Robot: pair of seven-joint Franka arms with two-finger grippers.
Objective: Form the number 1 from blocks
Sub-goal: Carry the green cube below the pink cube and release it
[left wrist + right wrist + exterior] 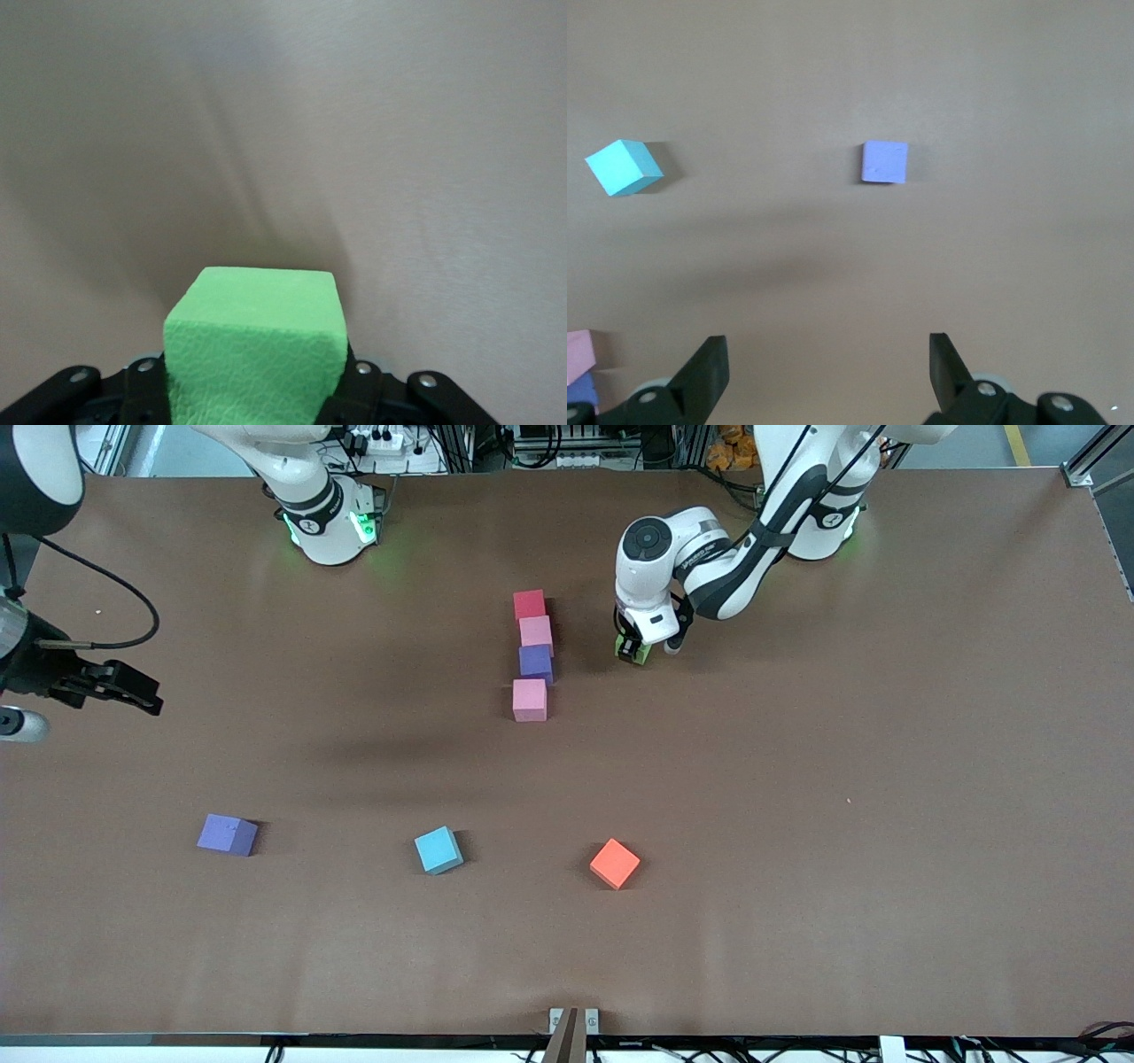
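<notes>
Beside the matte cube column point(533, 655), left tool point(634, 650) gripping pebbled green foam cube point(255, 350); right tool point(828, 367) spread, moving.

I see four blocks point(532, 654) touching in a column mid-table. Fifth block point(634, 652) sits in left gripper point(633, 648), just beside column, toward left arm's end. Three loose cubes point(438, 850) spread in a row nearer front cam, well apart.

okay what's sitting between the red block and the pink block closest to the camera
In the front view, between the red block and the nearer pink block lie another pink block and a purple block, in one column.
</notes>
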